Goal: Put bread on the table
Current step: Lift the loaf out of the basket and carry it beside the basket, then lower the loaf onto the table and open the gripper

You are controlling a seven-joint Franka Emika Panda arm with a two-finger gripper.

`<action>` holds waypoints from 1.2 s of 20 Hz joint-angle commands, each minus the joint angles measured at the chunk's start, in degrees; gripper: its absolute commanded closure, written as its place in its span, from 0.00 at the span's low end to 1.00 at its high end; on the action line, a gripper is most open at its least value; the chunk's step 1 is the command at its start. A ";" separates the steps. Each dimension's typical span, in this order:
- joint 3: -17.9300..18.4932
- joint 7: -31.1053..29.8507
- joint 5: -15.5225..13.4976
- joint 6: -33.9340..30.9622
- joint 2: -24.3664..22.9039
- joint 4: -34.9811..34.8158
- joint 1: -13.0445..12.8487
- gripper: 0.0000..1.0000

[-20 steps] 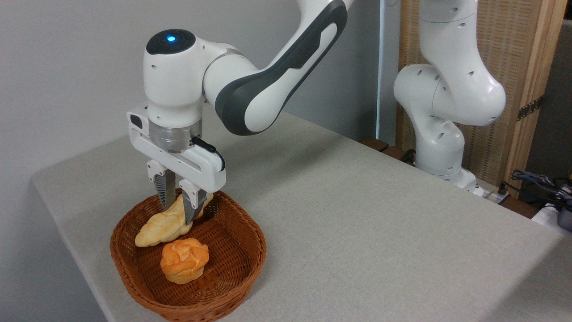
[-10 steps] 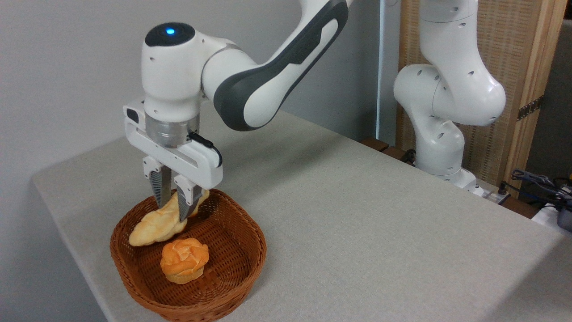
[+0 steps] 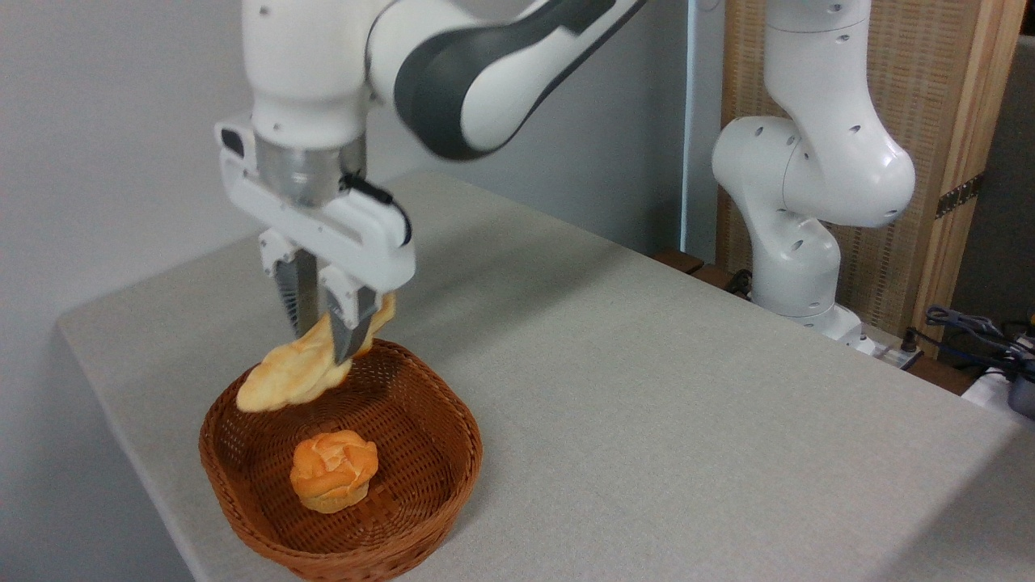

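My gripper (image 3: 327, 343) pointed down at a slight tilt above the far rim of the basket (image 3: 453, 485), its two fingers clenched on the bread (image 3: 295, 376). The grasp fell toward the loaf's upper right end, so that a short tip stood out past the fingers on the right, while the longer part hung down and to the left of the gripper. The bread was tilted, its lower left end over the basket's far left rim and clear of the wicker; it touched neither the basket floor nor the bench (image 3: 647, 388). Its outline was slightly blurred.

The basket sat near the front left corner of the bench, close to the front edge. Inside it, toward the near side, the round orange bun (image 3: 333, 470) rested upright on the woven floor, below the bread and apart from it and from my fingers.

A second robot arm stood at the far right edge of the bench, well apart from the basket, with a wooden panel (image 3: 930, 105) behind it and cables (image 3: 970, 331) near the right corner.
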 commanded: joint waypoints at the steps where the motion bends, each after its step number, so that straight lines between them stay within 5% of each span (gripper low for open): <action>1: 2.85 8.06 -0.43 -8.33 -6.17 -0.88 -0.35 0.52; 4: 4.16 14.38 0.96 -14.92 -9.50 -1.93 -0.61 0.52; 10: 4.17 16.42 1.59 -15.47 -17.42 -11.15 -1.92 0.49; 12: 4.17 16.07 1.59 -15.38 -18.56 -13.79 -3.85 0.35; 18: 3.29 14.93 1.59 -15.38 -18.48 -16.79 -5.96 0.17; 20: 3.29 14.32 1.59 -15.38 -18.39 -16.79 -5.97 0.01; 24: 3.29 14.31 1.59 -15.29 -18.30 -16.61 -5.97 0.00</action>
